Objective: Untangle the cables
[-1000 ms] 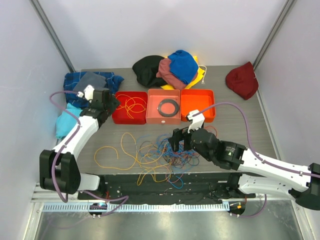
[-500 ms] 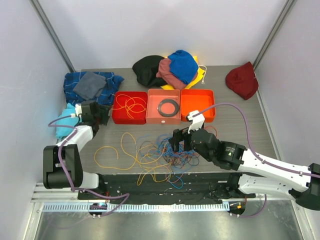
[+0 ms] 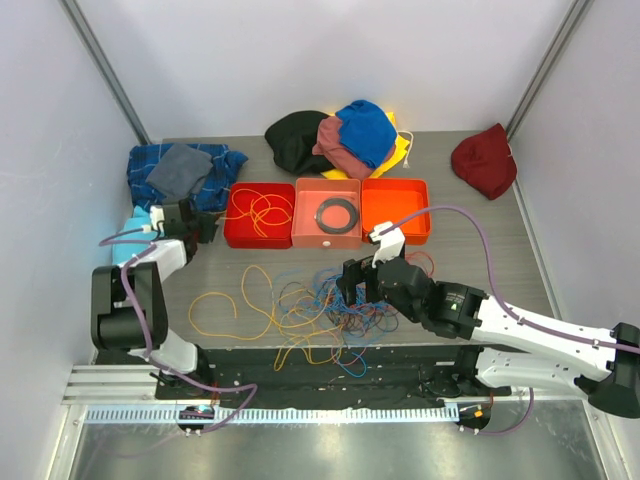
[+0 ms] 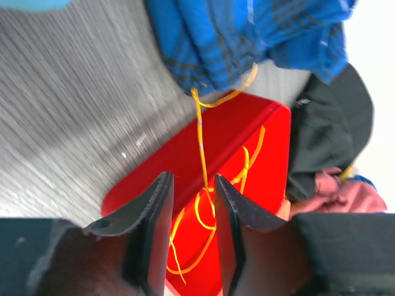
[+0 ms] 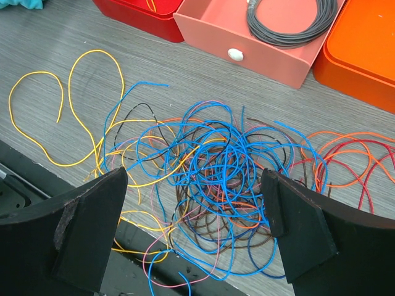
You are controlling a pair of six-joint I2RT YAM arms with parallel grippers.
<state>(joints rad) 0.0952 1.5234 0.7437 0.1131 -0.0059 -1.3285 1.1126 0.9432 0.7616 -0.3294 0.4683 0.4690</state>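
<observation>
Right gripper [image 5: 194,182] is spread wide right over the tangled cables [image 5: 210,163] mid-frame, probably picking a strand to pull free. Left gripper [image 4: 191,185], jaws narrowed but still gapped and pinching nothing I can see, faces the red tray [image 4: 241,129], where a yellow cable [image 4: 199,132] trails over the rim.

The cables [image 5: 210,166] are thin, smooth, plastic-coated wires. Under them the table [image 5: 74,37] is matt grey wood grain. At 12 o'clock, 3 trays [image 3: 310,238] look like smooth, faintly glossy plastic; at 10 o'clock lies soft woven plaid cloth [image 3: 140,165].
</observation>
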